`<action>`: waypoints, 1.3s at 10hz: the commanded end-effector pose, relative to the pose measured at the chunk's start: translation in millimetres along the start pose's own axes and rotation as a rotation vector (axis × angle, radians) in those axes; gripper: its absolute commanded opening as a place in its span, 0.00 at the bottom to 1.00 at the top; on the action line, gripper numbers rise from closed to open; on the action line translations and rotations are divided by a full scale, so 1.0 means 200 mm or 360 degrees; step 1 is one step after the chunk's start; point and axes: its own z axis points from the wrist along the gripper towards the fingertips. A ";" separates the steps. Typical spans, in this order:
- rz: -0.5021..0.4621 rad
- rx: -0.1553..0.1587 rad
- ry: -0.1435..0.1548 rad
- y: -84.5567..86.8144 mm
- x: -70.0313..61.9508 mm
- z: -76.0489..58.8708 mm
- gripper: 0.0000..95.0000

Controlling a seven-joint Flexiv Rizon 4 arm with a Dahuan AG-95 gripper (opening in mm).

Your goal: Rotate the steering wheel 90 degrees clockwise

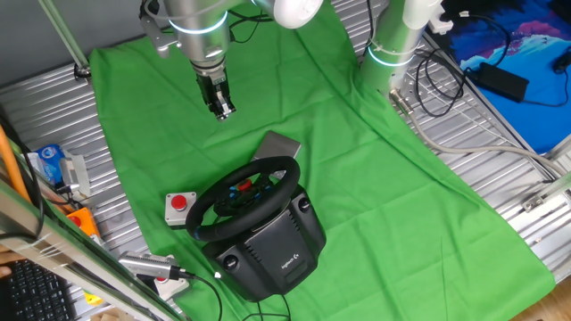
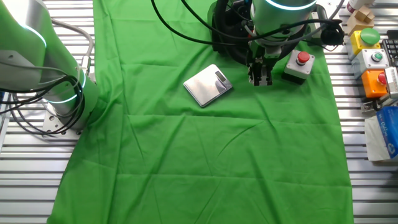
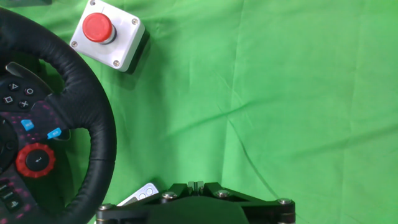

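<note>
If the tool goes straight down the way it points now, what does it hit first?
Most likely bare green cloth. In the hand view the steering wheel sits off to one side and the red push-button box at the far corner, neither in line. The tool hangs well above; depth is uncertain.

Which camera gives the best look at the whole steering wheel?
One fixed view: it shows the steering wheel whole, rim, hub buttons and black base. The hand view catches only part of the rim and hub at its left edge. In the other fixed view the arm hides nearly all of it.
</note>
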 end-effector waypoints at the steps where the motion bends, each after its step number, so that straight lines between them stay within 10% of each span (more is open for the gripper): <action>1: 0.0014 -0.0002 0.0002 0.00 0.00 0.00 0.00; 13: -0.0269 -0.0005 -0.0003 0.00 0.00 0.00 0.00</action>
